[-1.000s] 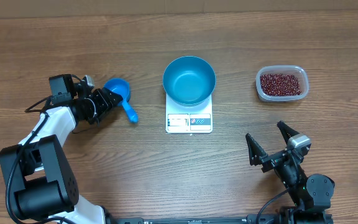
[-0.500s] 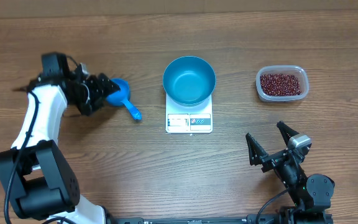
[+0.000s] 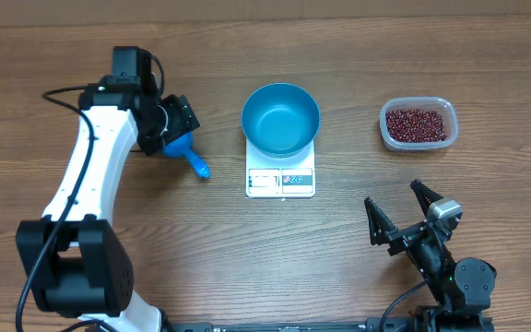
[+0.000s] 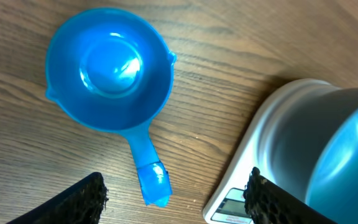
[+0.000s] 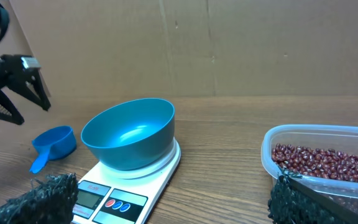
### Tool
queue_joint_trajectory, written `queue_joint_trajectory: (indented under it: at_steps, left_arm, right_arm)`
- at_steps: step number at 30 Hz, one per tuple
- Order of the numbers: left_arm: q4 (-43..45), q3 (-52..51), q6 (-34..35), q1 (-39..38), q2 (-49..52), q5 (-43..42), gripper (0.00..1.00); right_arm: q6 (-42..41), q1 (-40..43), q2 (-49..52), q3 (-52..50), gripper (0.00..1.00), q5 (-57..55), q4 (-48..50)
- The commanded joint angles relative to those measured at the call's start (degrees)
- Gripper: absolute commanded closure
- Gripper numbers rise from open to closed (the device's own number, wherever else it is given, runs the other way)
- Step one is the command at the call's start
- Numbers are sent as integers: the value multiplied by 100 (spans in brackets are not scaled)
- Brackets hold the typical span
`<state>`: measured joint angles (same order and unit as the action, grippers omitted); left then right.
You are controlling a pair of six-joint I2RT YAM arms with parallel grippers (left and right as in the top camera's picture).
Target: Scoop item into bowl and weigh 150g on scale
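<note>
Overhead: the left gripper (image 3: 179,118) hangs over the small blue scoop (image 3: 179,148), which lies empty on the table (image 3: 275,258), well apart from the scale (image 3: 280,181). The bowl (image 3: 280,118) sits empty on the scale. The beans (image 3: 418,124) fill a clear tub (image 3: 383,136) to the right. The right gripper (image 3: 391,192) sits near the table's front edge, jaws spread wide and holding nothing.

Left wrist: both fingers (image 4: 82,198) stand wide apart and grip nothing, with the scoop's handle tip showing between them lower down. The scale's corner is at the right.

Right wrist: its fingertips (image 5: 48,200) are far apart, framing bowl, scale and beans.
</note>
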<state>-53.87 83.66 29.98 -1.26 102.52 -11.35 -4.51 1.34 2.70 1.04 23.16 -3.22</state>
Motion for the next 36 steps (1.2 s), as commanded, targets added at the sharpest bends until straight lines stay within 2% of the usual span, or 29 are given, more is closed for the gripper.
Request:
queue_joint_trajectory:
  at_steps: [1,14,17,21,27,31,36]
  left_arm:
    - [0,-118,199,-138,498,317,27]
    - [85,-118,197,-214,1408,553,39]
    - [286,-118,195,-203,1438,601,47]
    - [463,-118,201,-203,1438,560,61]
    - [424,-118,197,-214,1438,557,65]
    - [431,-118,199,-214,1438,555,76]
    - [442,-118,199,-214,1438,553,77]
  right_arm:
    - [-44,-28,7,-57,0,9,9]
    - [-44,-28,7,-57,0,11,9]
    - [-46,-28,7,-57,0,11,9]
    - [-44,-28,7,-57,0,11,7]
    - [-44,-28,7,-57,0,11,7]
    - [-44,-28,7,-57,0,11,7]
    - [-44,-28,7,-57,0,11,7]
